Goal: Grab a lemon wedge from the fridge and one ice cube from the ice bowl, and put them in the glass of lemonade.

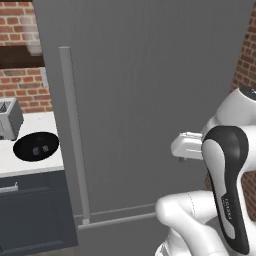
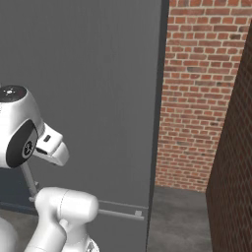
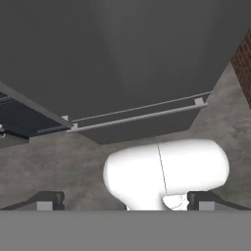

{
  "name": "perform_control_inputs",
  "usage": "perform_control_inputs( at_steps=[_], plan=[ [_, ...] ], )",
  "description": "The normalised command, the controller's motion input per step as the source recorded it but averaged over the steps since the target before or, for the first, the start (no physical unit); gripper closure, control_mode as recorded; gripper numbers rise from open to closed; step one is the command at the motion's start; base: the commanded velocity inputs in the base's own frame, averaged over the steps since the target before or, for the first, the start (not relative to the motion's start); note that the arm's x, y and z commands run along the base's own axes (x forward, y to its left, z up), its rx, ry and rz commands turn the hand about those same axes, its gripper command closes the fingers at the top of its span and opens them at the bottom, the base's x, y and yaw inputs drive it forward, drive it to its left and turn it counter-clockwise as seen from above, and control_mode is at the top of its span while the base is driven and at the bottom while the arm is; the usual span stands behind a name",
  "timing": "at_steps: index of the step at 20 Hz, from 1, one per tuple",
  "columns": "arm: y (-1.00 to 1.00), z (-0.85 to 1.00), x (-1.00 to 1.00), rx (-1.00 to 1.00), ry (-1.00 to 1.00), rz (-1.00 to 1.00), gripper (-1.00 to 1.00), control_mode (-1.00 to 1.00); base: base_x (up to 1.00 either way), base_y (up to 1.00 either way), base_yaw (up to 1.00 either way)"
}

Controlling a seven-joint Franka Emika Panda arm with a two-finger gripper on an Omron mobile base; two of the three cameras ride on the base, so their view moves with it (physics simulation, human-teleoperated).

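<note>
The tall grey fridge stands shut right in front of me, its long vertical bar handle at the door's left edge. Behind the shut door, the lemon wedge is hidden. The ice bowl, wide, shallow and black with a couple of cubes inside, rests on the white counter left of the fridge. The glass of lemonade is out of view. My gripper is open with nothing between its fingers; in the hand view it points down at the fridge's lower part and the floor. The hand hovers close to the door.
A silver toaster stands behind the bowl. Dark drawers run under the counter. A horizontal bar handle crosses the fridge's lower drawer. A brick wall and a narrow strip of floor lie right of the fridge.
</note>
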Motion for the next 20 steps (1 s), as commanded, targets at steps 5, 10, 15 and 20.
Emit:
perform_control_inputs(
  at_steps=[5, 10, 15, 20],
  plan=[
    [-0.03, 0.0, 0.08, 0.0, 0.0, 0.0, -1.0, -1.0, 0.0, 0.0, 0.0],
    [-0.01, 0.01, 0.1, 0.0, 0.0, 0.01, -1.0, -1.0, 0.0, 0.0, 0.0],
    [-0.03, 0.0, 0.0, 0.0, 0.0, 0.09, -1.0, -1.0, 0.0, 0.0, 0.0],
    [-0.01, 0.0, 0.02, 0.0, 0.0, 0.06, -1.0, 1.0, 0.05, 0.0, 0.03]
  ],
)
